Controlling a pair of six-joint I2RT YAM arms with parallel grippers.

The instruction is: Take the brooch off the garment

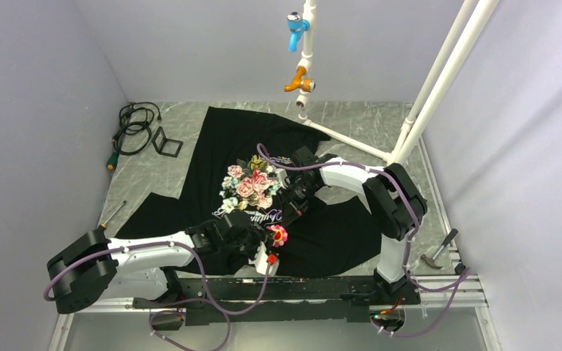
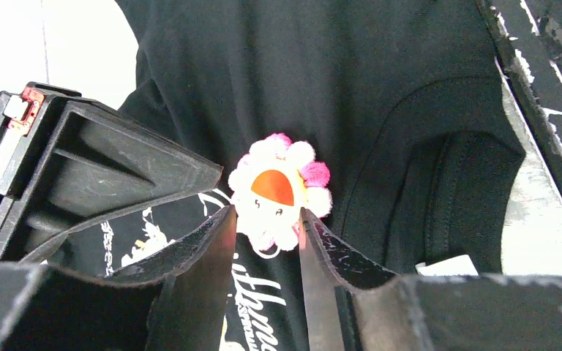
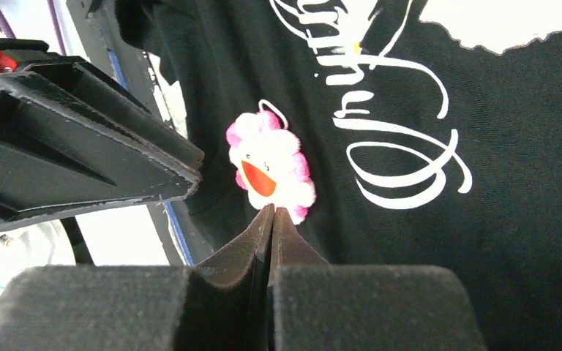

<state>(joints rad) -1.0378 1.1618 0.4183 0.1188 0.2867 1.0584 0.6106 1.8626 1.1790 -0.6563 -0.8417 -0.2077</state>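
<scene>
The left gripper (image 2: 267, 216) is partly open. Its fingers (image 2: 205, 248) stand one on each side of the brooch's (image 2: 282, 186) lower petals, close and perhaps touching, though the wrist view does not settle it. The brooch sits on the black shirt (image 2: 336, 73), at the near end of the white script (image 3: 402, 146). The right gripper (image 3: 271, 212) is fully closed, its tips at the brooch's rim. I cannot tell whether any cloth is pinched.

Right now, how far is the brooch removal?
Done: the approach to the brooch. In hand: the left gripper flanks it with open fingers; the right gripper is shut, tips at its edge. Left: it sits on the garment; pulling it free remains.
</scene>
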